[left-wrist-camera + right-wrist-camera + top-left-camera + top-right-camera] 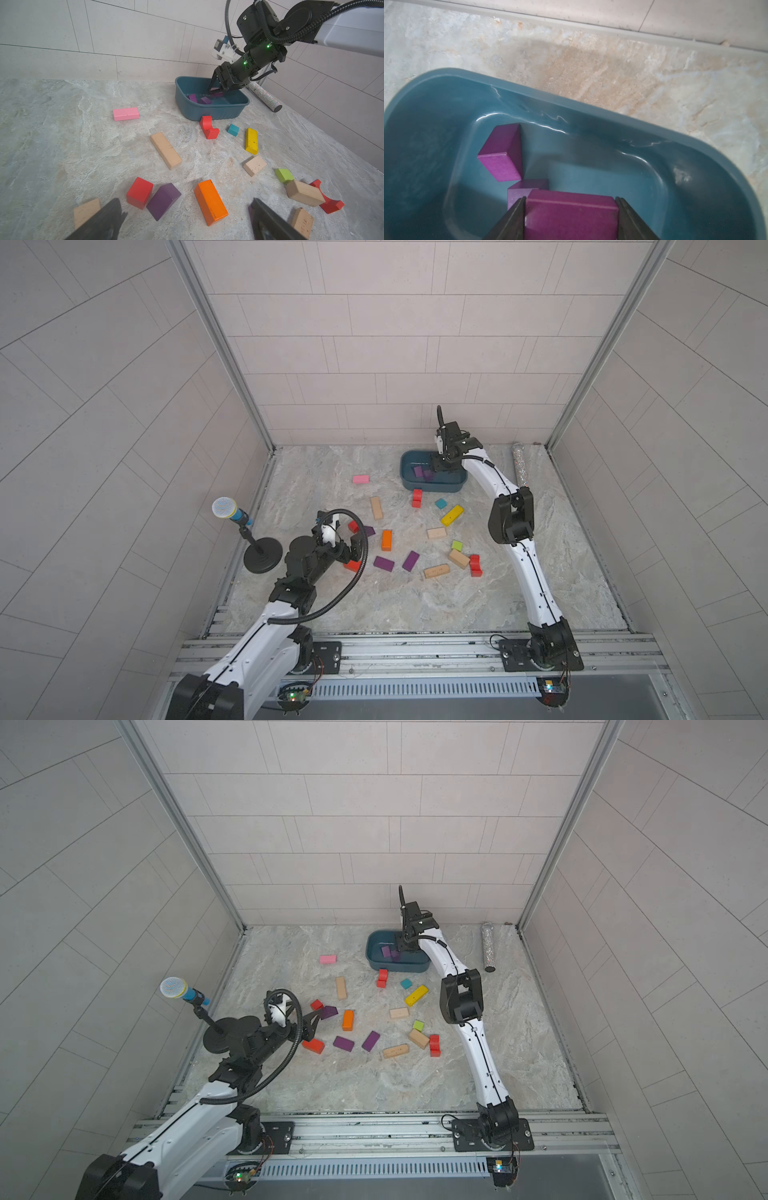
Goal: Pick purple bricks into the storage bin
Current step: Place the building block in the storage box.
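The right fingers (pixel 512 222) are reaching down inside the storage bin (pixel 436 124), a purple brick (pixel 571 214) filling the gap straight between them, clamped or loose I cannot tell, sitting well within the walls just beside two other purple bricks (pixel 502 155)

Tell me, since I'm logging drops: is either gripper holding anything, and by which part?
The right gripper pinches a purple brick by two opposite sides, inside the storage bin. The left gripper, open, holds nothing.

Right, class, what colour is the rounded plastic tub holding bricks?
Dark teal-blue; the rounded plastic storage bin shows best in the left wrist view.
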Available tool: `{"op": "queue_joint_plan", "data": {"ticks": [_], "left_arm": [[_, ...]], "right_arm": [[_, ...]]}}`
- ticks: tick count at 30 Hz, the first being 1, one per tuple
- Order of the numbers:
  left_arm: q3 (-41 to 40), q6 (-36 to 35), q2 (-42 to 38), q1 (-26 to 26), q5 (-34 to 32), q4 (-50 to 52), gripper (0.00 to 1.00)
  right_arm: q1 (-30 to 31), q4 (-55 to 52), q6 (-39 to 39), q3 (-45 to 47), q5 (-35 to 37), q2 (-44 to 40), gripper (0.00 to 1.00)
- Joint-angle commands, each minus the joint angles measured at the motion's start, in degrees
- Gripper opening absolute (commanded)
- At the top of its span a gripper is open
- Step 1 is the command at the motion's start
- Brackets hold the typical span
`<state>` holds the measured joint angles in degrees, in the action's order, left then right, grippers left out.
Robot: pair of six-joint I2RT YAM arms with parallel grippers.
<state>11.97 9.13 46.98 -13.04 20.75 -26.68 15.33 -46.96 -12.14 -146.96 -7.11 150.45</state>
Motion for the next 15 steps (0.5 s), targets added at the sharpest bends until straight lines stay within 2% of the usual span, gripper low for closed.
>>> {"op": "queue_joint_plan", "data": {"ticks": [1, 6, 12, 15], "left_arm": [[1.0, -0.6, -0.4, -0.2, 0.5, -1.3, 1.0], [1.0, -0.6, -0.6, -0.2, 0.5, -1.3, 1.0], [1.1, -0.5, -0.7, -0.2, 0.5, -1.3, 1.0], [1.1, -0.5, -0.6, -0.2, 0.5, -1.2, 1.0]], "right_arm": [[0.0, -1.4, 0.3, -1.3, 0.8, 1.1, 0.75], [-0.1, -1.6, 0.5, -1.5, 1.0, 0.3, 0.82], [1.3, -3.3, 2.0, -1.3, 1.0, -2.0, 0.82], [4.0, -3.1, 4.8, 2.3, 0.9, -5.9, 0.81]]}}
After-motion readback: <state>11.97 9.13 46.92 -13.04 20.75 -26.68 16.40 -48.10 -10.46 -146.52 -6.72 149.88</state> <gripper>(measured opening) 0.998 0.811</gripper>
